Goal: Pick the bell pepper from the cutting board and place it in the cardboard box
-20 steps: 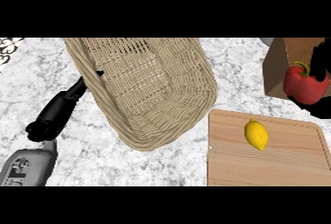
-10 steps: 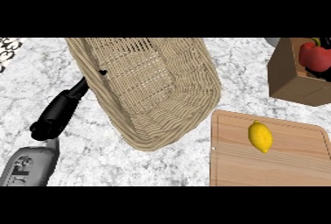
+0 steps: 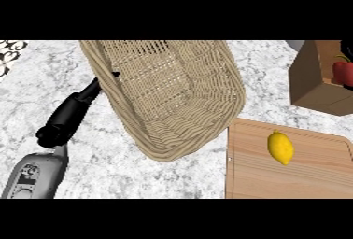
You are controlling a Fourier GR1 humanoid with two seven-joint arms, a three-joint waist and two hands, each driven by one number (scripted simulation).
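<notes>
A single head view looks steeply down at the grey-white marbled counter top (image 3: 172,177) from close above. A large woven wicker basket (image 3: 172,93) fills the upper centre, a pale wooden cutting board (image 3: 310,177) sits lower right, and a brown cardboard box (image 3: 314,79) is cut off at the upper right edge.

The left forearm comes in from the near left corner, grey at its lower part and black farther up, slanting far and to the right. The left hand (image 3: 103,83) shows only in part, as a dark sliver at the far end of the arm; most of it is hidden, so whether it is spread or curled cannot be told, though it seems to point far and right. The right hand shows only as a dark sliver in the cardboard box at the top right corner; the right arm does not show.
</notes>
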